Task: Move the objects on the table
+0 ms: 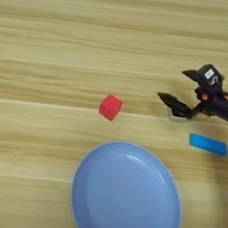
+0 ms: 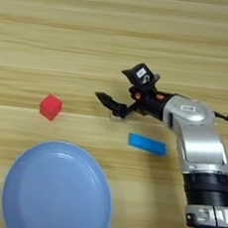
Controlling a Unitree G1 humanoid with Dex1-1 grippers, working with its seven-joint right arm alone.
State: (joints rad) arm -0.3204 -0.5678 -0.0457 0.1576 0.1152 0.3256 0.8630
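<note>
The right eye view shows the whole silver forearm (image 2: 198, 140) rising from the bottom right corner, bending at the wrist and reaching left across the counter (image 2: 119, 37). The left eye view cuts the arm off at its right edge, so only the black wrist and the hand appear there. A dark cable at the far right edge shows in the right eye view alone.

Counted across both views: one red cube (image 1: 110, 107), one flat blue bar (image 2: 147, 144), one large round blue plate (image 1: 127, 192), and one small pale-rimmed piece (image 2: 117, 116) under the lower finger, too hidden to identify. No green-and-red cube is visible.

The red cube sits alone on the bare wood, above the plate's upper left rim and well left of the hand. The blue bar lies flat just below the hand, slightly tilted, to the right of the plate's top. The plate fills the lower part of both views and is cut by the bottom edge.

The hand (image 2: 116, 84) points left with its two black fingers spread wide apart, one raised and one low near the wood. It grips nothing; the lower finger (image 2: 112, 103) lies over the pale-rimmed piece, and whether it touches it cannot be told.
</note>
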